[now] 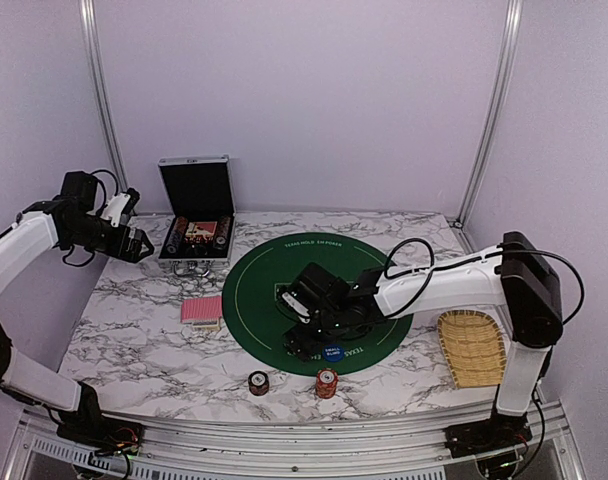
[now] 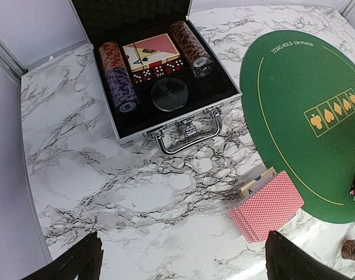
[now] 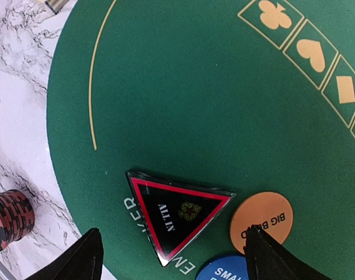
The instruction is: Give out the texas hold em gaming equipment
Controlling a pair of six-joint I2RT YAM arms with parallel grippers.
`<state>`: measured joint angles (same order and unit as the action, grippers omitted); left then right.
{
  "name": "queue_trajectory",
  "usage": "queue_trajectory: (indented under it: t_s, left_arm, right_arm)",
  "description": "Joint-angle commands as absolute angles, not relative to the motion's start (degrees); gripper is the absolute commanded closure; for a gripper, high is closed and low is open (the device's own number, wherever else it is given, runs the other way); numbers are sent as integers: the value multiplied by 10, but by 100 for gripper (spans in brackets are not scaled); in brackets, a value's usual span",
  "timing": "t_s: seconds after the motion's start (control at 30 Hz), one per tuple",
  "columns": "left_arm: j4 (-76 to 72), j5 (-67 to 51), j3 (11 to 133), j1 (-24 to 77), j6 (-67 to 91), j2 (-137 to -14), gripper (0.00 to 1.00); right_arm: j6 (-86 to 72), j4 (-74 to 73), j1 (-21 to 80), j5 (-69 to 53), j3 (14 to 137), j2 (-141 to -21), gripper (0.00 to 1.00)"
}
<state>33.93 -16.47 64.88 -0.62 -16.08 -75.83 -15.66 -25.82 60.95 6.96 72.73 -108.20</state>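
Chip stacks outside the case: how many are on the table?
2. A dark stack and a redder stack stand apart on the marble table, just in front of the green mat. The right arm may hide more.

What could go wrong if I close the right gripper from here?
The right gripper is open over the triangular marker, but one finger sits over the orange disc; closing could shove or catch that disc. The marker lies flat on the green mat, so the fingers may slide it toward the blue disc rather than lift it.
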Motion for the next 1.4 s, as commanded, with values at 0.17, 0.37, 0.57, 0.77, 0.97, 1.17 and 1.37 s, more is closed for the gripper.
queue_trajectory:
  t_s: [0.17,0.37,0.57,0.77,0.97,1.17,1.37]
  left_arm:
    - [360,-183,667,-4,-163,-739,1]
    - [361,-185,670,8,-162,-734,1]
    - [361,-186,670,12,-165,-732,1]
    - [361,-185,677,13,-164,-735,1]
    - [362,-188,680,12,-164,-740,1]
    - [373,-187,681,13,-169,-744,1]
    - [383,-184,694,13,-172,-751,1]
  right_arm:
    - [-181,-269,624,74,712,-1074,31]
    - [-180,-268,624,74,725,-1092,37]
    - [-179,-272,624,73,743,-1114,45]
    - [-173,-274,623,73,749,-1132,53]
    - [-163,-270,616,73,767,-1156,59]
    - [-157,-250,591,70,785,-1176,63]
    - [-145,-236,573,67,834,-1215,67]
